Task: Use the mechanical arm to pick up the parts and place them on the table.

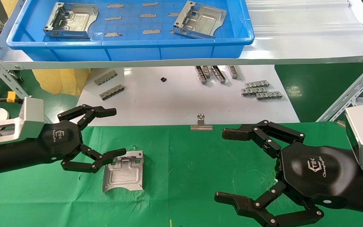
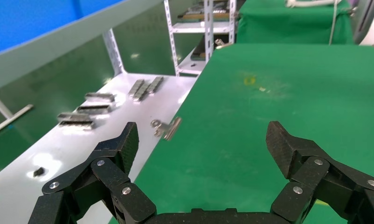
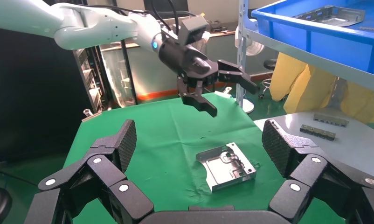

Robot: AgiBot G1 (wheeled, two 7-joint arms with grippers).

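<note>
One silver-grey part (image 1: 124,171) lies flat on the green table (image 1: 184,164); it also shows in the right wrist view (image 3: 227,165). Two more parts (image 1: 71,20) (image 1: 200,19) lie in the blue tray (image 1: 131,42) on the shelf above. My left gripper (image 1: 120,131) is open and empty, just left of and above the part on the cloth, its lower finger over the part's near corner. It shows raised above the cloth in the right wrist view (image 3: 232,98). In its own view (image 2: 202,140) green cloth, a binder clip and a bit of white board lie between the fingers. My right gripper (image 1: 220,165) is open and empty at the right.
A white board (image 1: 175,101) behind the cloth carries grey toothed strips (image 1: 260,90) and a small black piece (image 1: 163,79). A metal binder clip (image 1: 201,124) sits at the board's front edge. A slanted shelf strut (image 1: 351,91) stands at the right.
</note>
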